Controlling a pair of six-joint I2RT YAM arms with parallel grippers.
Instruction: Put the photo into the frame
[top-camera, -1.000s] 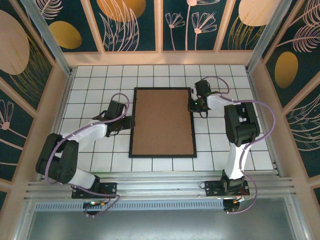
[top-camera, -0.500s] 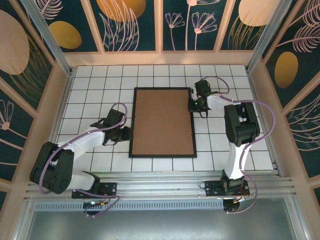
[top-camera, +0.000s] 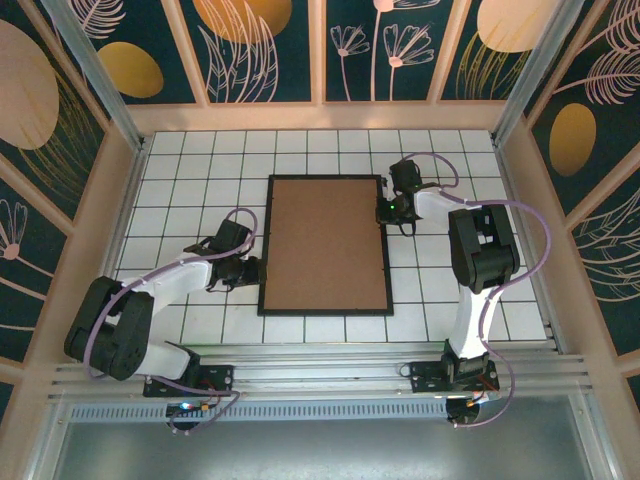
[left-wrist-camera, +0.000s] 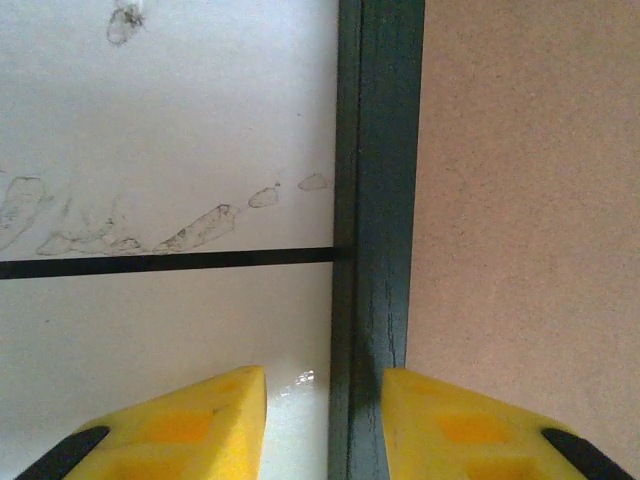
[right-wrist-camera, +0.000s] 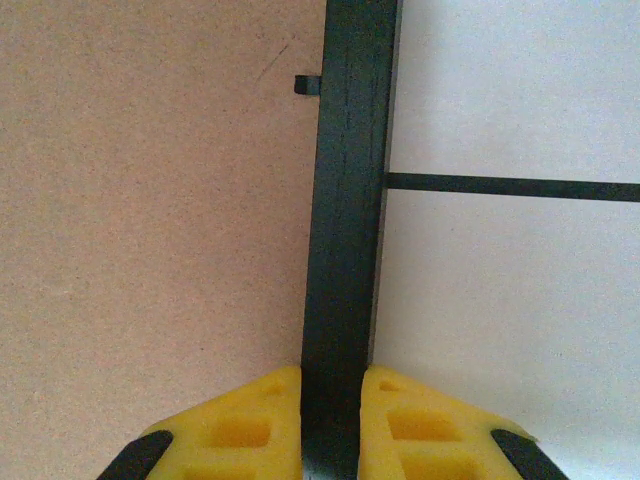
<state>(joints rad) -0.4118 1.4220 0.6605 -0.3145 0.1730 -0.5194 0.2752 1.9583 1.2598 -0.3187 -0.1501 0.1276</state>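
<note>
One black frame (top-camera: 325, 311) is lying back-up at the middle of the white-tiled tabletop (top-camera: 180, 170), with a brown backing board (top-camera: 326, 245) filling it. The left fingers (left-wrist-camera: 220, 420) are straddling its left moulding toward the near corner, parted and not clamping. The right fingers (right-wrist-camera: 250, 420) are pinching the right moulding toward the far end, with both arms reaching inward low.

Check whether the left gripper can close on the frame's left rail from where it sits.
Likely yes. The left gripper straddles the frame at its left rail, jaws apart: one finger over the white tile, the other over the brown backing board. Nothing lies between the fingers and the rail.
</note>
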